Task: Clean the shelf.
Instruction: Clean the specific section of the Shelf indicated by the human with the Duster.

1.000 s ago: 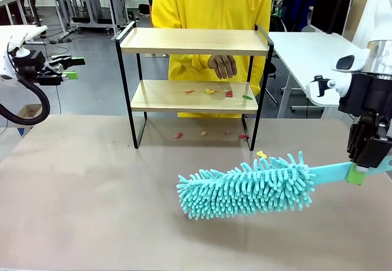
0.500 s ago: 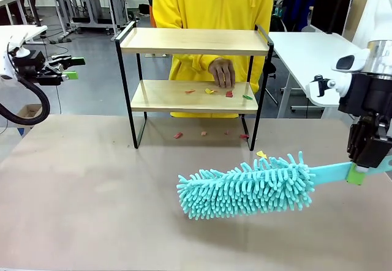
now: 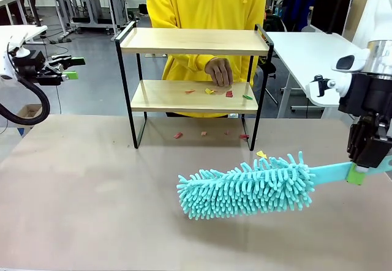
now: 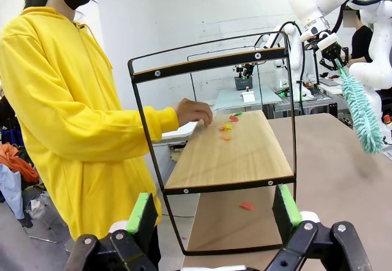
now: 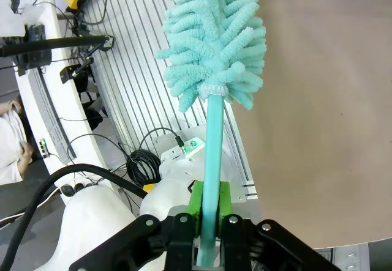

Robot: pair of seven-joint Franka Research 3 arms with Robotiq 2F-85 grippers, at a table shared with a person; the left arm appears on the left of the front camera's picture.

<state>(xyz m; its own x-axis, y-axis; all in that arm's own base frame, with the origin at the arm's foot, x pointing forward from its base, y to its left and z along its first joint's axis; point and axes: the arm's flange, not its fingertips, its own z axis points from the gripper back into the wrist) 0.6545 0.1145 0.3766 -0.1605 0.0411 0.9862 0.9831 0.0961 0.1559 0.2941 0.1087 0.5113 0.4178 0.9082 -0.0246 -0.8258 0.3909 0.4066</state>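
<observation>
I hold the soft, light duster (image 3: 245,188) by its stiff handle, right gripper (image 3: 358,173) pinching it, over the near surface (image 3: 92,191); left gripper (image 3: 73,67) spread, far left. The shelf (image 3: 195,41), likely light and tippy, stands far centre, scraps (image 3: 211,91) on its lower board.

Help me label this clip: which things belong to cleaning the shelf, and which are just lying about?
Job: shelf, coloured scraps, teal duster, right fingers shut on its handle.
Lying about: white side table, open left fingers.
</observation>
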